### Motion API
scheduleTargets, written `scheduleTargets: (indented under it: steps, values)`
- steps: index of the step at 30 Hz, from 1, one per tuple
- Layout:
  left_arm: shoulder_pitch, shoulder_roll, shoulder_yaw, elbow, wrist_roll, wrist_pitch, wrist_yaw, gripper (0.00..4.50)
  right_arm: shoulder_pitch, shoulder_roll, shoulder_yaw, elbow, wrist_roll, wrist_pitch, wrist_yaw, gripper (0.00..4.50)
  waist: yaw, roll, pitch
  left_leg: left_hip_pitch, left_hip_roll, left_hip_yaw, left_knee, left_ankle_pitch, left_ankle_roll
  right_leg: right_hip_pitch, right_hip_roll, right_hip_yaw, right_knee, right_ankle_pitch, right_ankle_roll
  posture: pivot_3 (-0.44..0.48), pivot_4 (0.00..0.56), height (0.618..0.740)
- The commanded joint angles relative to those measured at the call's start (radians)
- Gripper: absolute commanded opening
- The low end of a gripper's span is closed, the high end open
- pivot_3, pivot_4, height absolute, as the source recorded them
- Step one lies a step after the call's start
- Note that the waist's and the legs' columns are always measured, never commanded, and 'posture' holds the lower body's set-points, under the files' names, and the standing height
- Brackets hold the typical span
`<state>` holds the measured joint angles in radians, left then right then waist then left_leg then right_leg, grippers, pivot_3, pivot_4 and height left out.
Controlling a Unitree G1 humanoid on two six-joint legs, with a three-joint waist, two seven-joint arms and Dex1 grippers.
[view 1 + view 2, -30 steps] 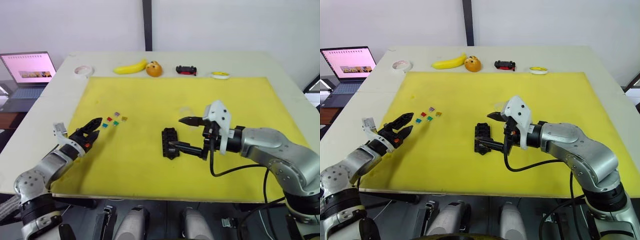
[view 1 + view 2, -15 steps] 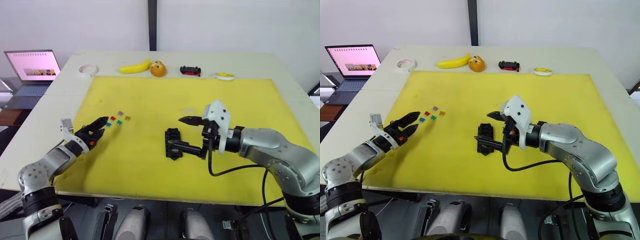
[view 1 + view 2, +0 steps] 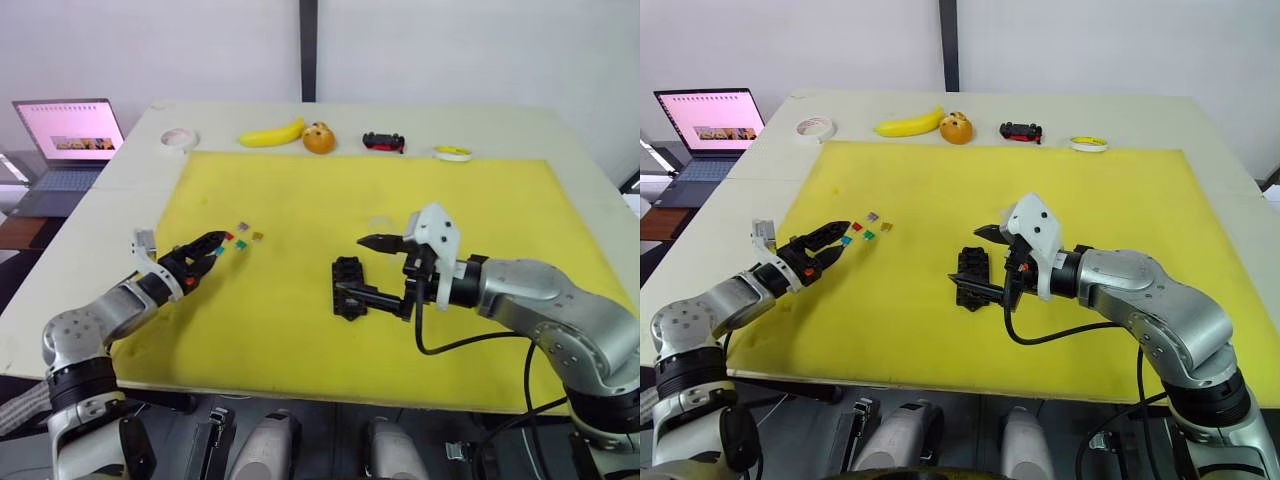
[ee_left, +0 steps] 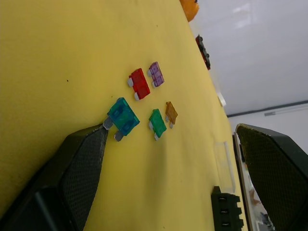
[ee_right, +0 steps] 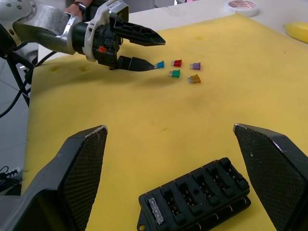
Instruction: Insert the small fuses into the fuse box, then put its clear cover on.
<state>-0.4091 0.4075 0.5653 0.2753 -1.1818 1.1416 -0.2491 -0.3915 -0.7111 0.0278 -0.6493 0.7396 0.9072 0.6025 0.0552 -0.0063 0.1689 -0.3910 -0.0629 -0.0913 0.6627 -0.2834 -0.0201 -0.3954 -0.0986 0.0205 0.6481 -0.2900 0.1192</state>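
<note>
Your left gripper (image 4: 168,159), jaws apart, has the small teal plastic blade fuse (image 4: 122,117) just ahead, nearest; right gripper (image 3: 985,262), jaws apart, hovers above the black slotted fuse box (image 3: 969,277).

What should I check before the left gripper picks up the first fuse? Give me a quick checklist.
1. Left gripper open: ok.
2. Blue fuse within its reach: ok, one finger's tip lies right beside it on the yellow mat.
3. Other fuses clear of the blue one: ok, the red fuse, green fuse, purple fuse and orange fuse lie apart.
4. Fuse box slots free: mostly ok, one slot seems to hold a pale piece.
5. Right gripper steadying the box: not yet, open above it.
6. Clear cover located: ok, beside the box.
</note>
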Motion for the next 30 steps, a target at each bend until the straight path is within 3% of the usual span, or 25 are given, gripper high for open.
scheduleTargets:
  steps: [1,16,19,30]
  values:
    - [-0.006,-0.051,-0.071,0.056,0.054,0.017,0.004,4.5,-0.003,-0.002,-0.013,-0.055,0.01,-0.012,0.003,4.44,0.008,0.0,0.0,0.0,0.0,0.0,0.0,0.0,0.0,0.0,0.0,0.0,0.0,0.0,0.0,0.0,0.15,0.74]
    - [-0.012,-0.1,-0.029,0.066,0.067,0.0,-0.008,4.5,-0.007,-0.007,-0.011,-0.057,0.019,-0.003,0.001,4.44,0.012,0.001,0.0,0.0,-0.009,-0.011,0.0,-0.001,0.001,0.003,-0.005,-0.002,-0.002,-0.001,0.002,0.0,0.15,0.74]
    - [-0.013,-0.097,-0.032,0.067,0.075,0.004,-0.006,3.67,-0.008,-0.007,-0.009,-0.054,0.015,-0.006,0.002,4.5,0.012,0.001,0.0,0.0,-0.01,-0.013,0.0,0.0,0.001,0.004,-0.005,-0.003,-0.003,-0.001,0.002,0.0,0.15,0.74]
    - [-0.02,-0.108,-0.034,0.076,0.098,-0.01,-0.003,3.67,-0.006,-0.019,-0.009,-0.051,0.007,-0.008,0.011,4.5,0.012,0.001,0.0,-0.001,-0.011,-0.016,0.0,0.0,0.001,0.005,-0.005,-0.004,-0.003,-0.002,0.003,0.0,0.15,0.74]
